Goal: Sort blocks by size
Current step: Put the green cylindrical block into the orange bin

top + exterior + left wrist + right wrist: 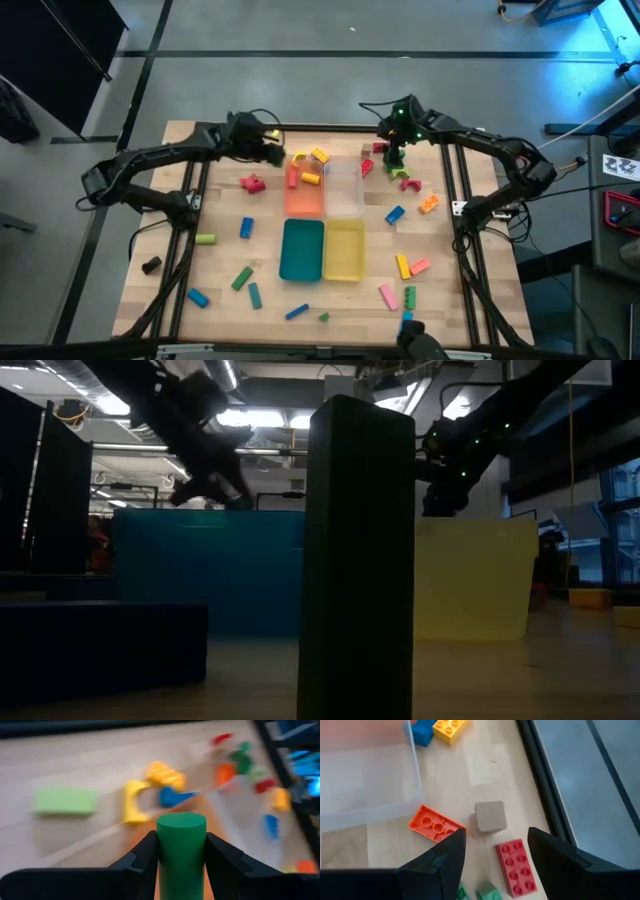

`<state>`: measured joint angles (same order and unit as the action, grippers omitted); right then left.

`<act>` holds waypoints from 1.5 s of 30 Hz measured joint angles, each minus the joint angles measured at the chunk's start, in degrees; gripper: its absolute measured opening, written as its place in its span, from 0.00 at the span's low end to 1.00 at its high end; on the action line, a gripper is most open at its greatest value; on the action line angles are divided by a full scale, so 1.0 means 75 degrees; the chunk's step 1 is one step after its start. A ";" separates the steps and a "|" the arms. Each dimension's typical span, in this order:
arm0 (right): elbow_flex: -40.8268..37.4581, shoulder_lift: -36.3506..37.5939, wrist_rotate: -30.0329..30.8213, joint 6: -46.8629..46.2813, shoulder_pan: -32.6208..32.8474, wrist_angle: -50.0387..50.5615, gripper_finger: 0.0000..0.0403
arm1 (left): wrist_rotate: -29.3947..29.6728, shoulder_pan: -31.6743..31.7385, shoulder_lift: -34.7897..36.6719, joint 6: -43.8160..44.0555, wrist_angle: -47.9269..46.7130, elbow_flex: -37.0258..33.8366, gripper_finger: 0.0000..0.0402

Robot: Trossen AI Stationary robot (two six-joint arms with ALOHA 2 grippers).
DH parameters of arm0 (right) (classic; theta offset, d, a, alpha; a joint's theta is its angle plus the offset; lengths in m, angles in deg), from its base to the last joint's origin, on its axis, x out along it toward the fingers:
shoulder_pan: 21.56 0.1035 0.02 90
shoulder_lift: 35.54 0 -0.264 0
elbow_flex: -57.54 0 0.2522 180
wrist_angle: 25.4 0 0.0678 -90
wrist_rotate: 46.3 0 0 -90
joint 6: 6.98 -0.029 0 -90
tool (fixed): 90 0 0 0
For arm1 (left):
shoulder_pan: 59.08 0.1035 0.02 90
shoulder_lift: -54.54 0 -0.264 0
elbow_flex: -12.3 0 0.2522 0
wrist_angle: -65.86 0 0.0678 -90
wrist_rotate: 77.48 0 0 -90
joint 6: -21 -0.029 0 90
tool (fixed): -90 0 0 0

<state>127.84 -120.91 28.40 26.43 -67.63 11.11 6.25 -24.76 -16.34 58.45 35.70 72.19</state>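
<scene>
I'm holding a green block (181, 851) pinched in the left gripper (181, 857); I should be lowering it gently into the orange tray (305, 197). Right gripper (495, 851) is waiting open, empty.

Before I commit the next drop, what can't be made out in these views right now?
- Low view: a dark block close to the lens hides where the teal tray meets the yellow tray.
- Left wrist view: the left gripper holds a green block; its lower end is cut off, the bricks beyond are blurred.
- High view: studs on the bricks are too small to count.
- Right wrist view: the open right gripper hides some green pieces.
</scene>
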 joint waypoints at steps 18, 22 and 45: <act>-0.0003 -0.0351 -0.0359 0.1046 0.0713 -0.0452 0.53 | 0.0345 -0.2146 -0.1482 -0.1617 0.2113 0.0000 0.38; -0.0002 -0.0351 0.0279 0.1244 0.0960 -0.0488 0.53 | 0.0367 -0.2231 -0.1790 -0.2071 0.2109 0.0000 0.39; 0.0000 -0.1611 0.1972 0.1316 0.0994 -0.1682 0.53 | 0.0361 -0.2238 -0.1867 -0.2197 0.2110 0.0000 0.40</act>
<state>127.84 -133.00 43.19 36.29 -60.17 -1.51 8.96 -41.54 -30.35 41.97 51.52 72.19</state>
